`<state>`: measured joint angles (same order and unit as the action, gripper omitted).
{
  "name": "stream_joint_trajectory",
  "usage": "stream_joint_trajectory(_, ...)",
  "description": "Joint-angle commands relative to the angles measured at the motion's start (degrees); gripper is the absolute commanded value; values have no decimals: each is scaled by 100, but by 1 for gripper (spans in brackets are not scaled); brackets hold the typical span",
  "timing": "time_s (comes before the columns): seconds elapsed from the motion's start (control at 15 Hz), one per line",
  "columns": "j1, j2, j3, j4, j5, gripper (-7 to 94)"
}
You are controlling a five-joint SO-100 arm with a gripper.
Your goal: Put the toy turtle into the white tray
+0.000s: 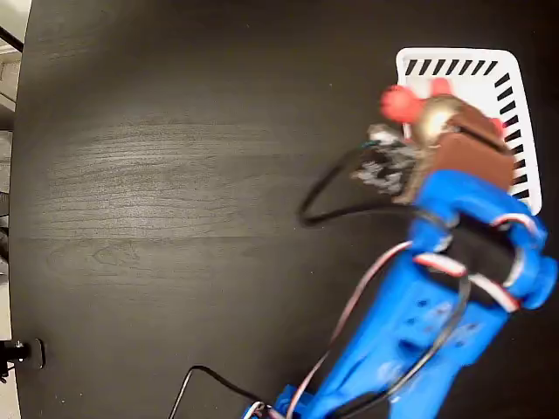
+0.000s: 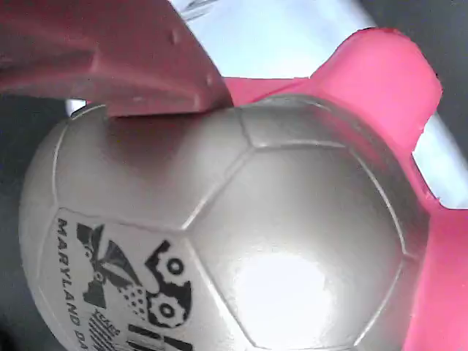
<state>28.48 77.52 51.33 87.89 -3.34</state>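
A brown gripper finger (image 2: 117, 58) presses against the top of the toy turtle (image 2: 227, 234), whose glossy gold-beige shell fills the wrist view, its panel seams and a dark printed mark plainly legible. The gripper (image 1: 445, 131) is clamped on the turtle, which it holds above the left part of the white tray (image 1: 502, 83), the red head (image 1: 399, 103) jutting past the tray's left rim in the fixed view. Whether the toy touches the tray floor cannot be told.

The turtle looks small and light, probably a moulded rubbery toy with some give. Its domed, shiny shell seems slippery, so a pinch across the widest part of the shell looks safer than a hold on the soft red-pink legs (image 2: 380, 80), which would likely bend. It does not appear fragile.

Behind the toy, pale tray plastic shows in the wrist view. The blue arm (image 1: 419, 332) reaches up from the lower right of the fixed view, trailing a black cable (image 1: 327, 196). Beyond lies a dark wood-grain table (image 1: 175, 175), with a pale strip of floor (image 1: 9, 87) at its left edge.
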Motion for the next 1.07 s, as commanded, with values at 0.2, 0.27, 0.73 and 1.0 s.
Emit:
stream_joint_trajectory(0.2,431,-1274,-1362,-483,149,-1)
stream_joint_trajectory(0.27,439,-1529,-1468,-642,193,-1)
stream_joint_trajectory(0.73,466,-2575,-1995,-659,193,-1)
stream_joint_trajectory(1.0,483,-2663,-1942,-703,167,8)
